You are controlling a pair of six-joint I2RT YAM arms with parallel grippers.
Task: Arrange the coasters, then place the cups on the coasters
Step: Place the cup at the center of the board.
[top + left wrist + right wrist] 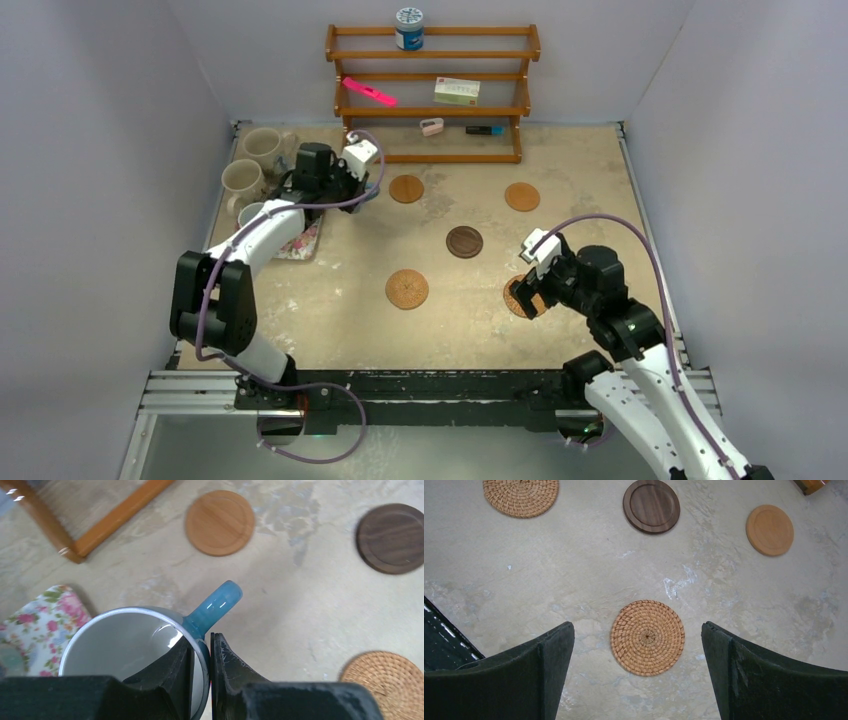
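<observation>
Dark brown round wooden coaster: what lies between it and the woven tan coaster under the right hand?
Nothing: the right wrist view shows only bare tabletop between the dark brown round wooden coaster and the nearer woven tan coaster.

Plain pale grey walls close in the table on the left, back and right, under even, soft light. The tabletop is worn, mottled beige with pale scuffs. Against the back wall stands a wooden rack of slatted shelves, with a blue-and-white canister on top.
</observation>
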